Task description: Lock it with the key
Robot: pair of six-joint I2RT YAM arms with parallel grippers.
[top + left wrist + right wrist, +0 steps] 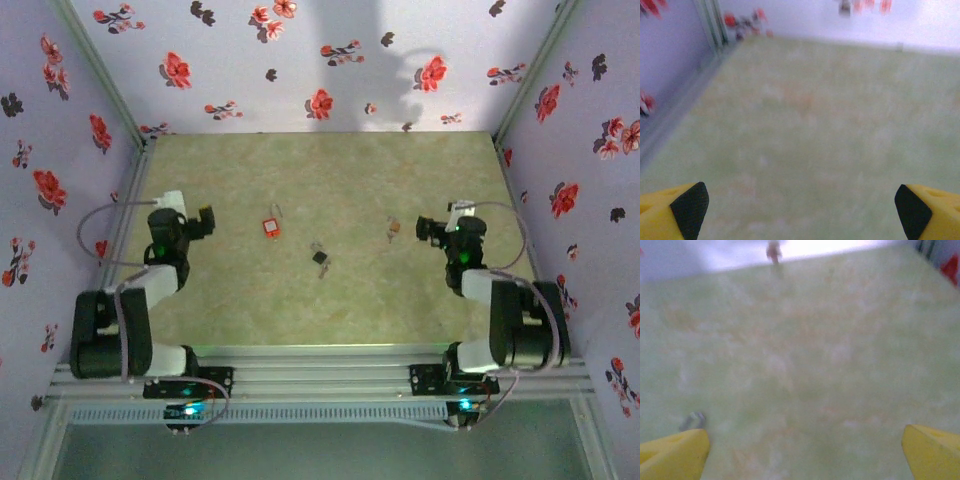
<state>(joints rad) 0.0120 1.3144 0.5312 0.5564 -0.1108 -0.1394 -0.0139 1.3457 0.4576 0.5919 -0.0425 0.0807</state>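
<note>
A small red padlock (271,227) lies flat on the green table, left of centre. A dark padlock with a key ring (321,258) lies near the middle, closer to the arms. A small brownish key (393,228) rests right of centre. My left gripper (207,222) hovers open about a hand's width left of the red padlock, and its yellow fingers (675,212) stand wide apart over bare table. My right gripper (424,229) is open just right of the brownish key. A grey ring (692,420) shows beside its left finger (675,455).
Flowered walls (330,60) close in the table on three sides, with metal rails along the left edge (130,190) and the near edge (320,375). A blurred reddish thing (773,251) shows far off in the right wrist view.
</note>
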